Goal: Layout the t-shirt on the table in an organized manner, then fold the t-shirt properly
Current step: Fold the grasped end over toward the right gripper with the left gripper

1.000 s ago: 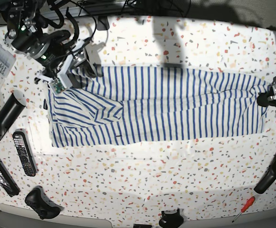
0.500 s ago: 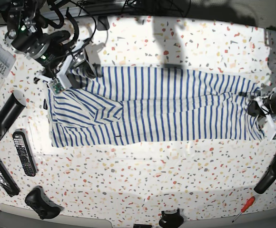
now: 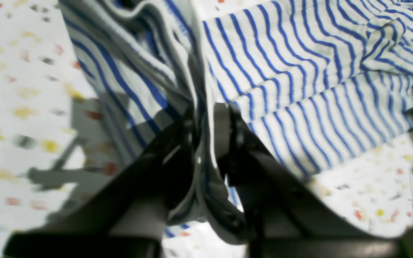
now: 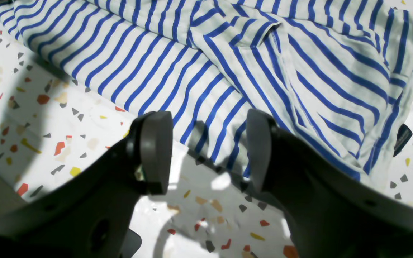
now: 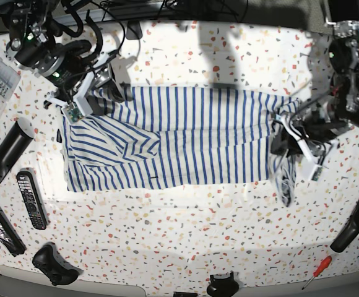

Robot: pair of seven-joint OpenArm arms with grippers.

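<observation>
The t-shirt point(image 5: 185, 139) lies stretched across the middle of the table point(image 5: 185, 229), and its 3 o'clock end is bunched up and lifted. The left gripper point(image 3: 206, 122) has that end: its jaws are pinched tight on a thick wad of striped cloth, which spills out below them. In the base view the same hem hangs in a drooping tail at about 4 o'clock of the shirt.

Over at 9 o'clock, the right gripper point(image 4: 206, 150) hovers with its jaws spread wide and nothing between them, right over the shirt's edge near the neck, where a small dark tag point(image 4: 402, 139) pokes out.

This cloth looks light and very soft; it sags wherever it's unsupported and creases under its own folds. I'd judge it won't hold a shape, so a clean grip belongs on a hem or corner through 1 or 2 layers, not a wad. The bunch in the left jaws could drag unevenly.

The terrazzo top looks smooth and hard, so the fabric should slide easily. There's room toward 6 o'clock and 12 o'clock, though the remote point(image 5: 31, 199), the game controller point(image 5: 54, 265) and the screwdriver point(image 5: 317, 272) ring the edges.
</observation>
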